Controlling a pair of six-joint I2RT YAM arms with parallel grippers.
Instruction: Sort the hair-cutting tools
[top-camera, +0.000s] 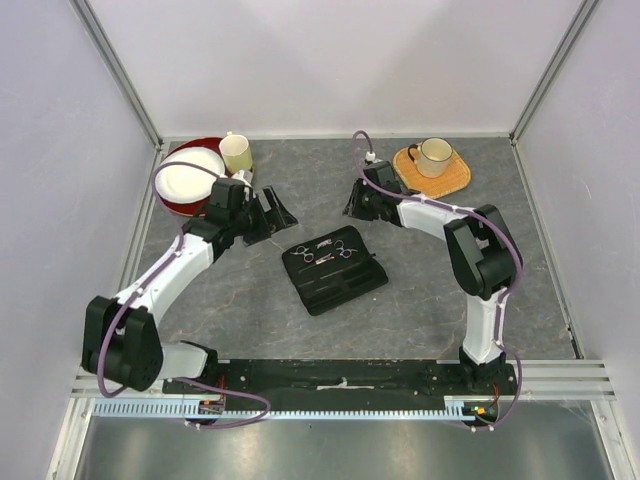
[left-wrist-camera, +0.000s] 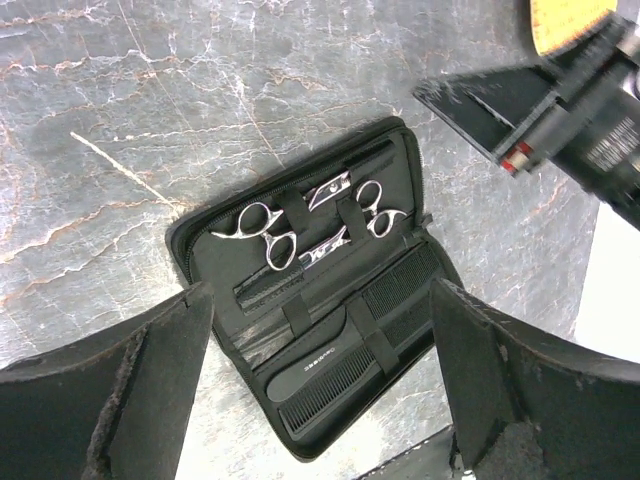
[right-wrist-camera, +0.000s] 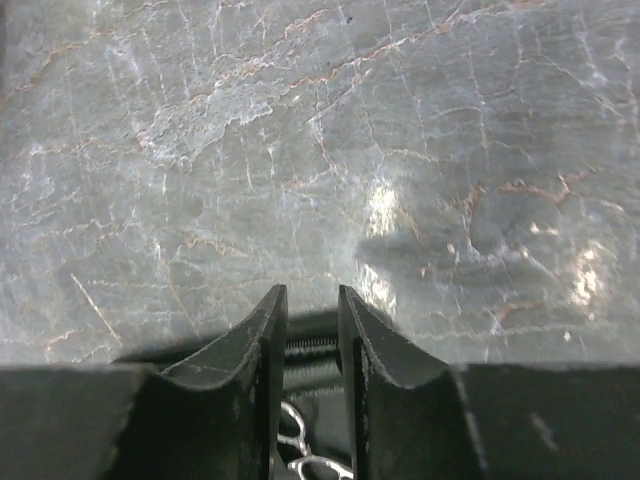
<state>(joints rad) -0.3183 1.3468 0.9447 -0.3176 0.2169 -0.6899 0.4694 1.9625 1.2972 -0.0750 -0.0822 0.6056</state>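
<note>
**SNAG AND DRAG RISK AT THE OPEN CASE**

First scissors (left-wrist-camera: 262, 233) and second scissors (left-wrist-camera: 372, 208) tucked under elastic straps (left-wrist-camera: 293, 318) in one half of the open zip case (left-wrist-camera: 182, 248). Comb with white lettering (left-wrist-camera: 325, 378) and other comb (left-wrist-camera: 400, 292) strapped in the other half. All four flat and low against the lining, so hard to pinch cleanly. Likely slip off the thin metal, or a bite on strap instead of tool. Probably drags the whole case along if pulled against a strap.

Left gripper (top-camera: 274, 212) spread wide, empty, hanging just off the case's far-left corner. Wide enough to straddle two tools at once if lowered as is.

Right gripper (right-wrist-camera: 310, 293) parted by only a slim gap, nothing pinched, poised over the far edge of the case with scissor loops showing below. Could hook a loop or the zipper (right-wrist-camera: 310, 346) on a careless dip. With both claws this near the case, risks a finger clash above it.

Farther out, beyond the case to the left, yellow mug (top-camera: 236, 153) and white plate (top-camera: 190, 178) on red bowl (top-camera: 172, 206). Beyond to the right, second mug (top-camera: 434, 155) on woven mat (top-camera: 455, 182). Well apart from the case, yet possibly within reach of a swinging elbow.
</note>
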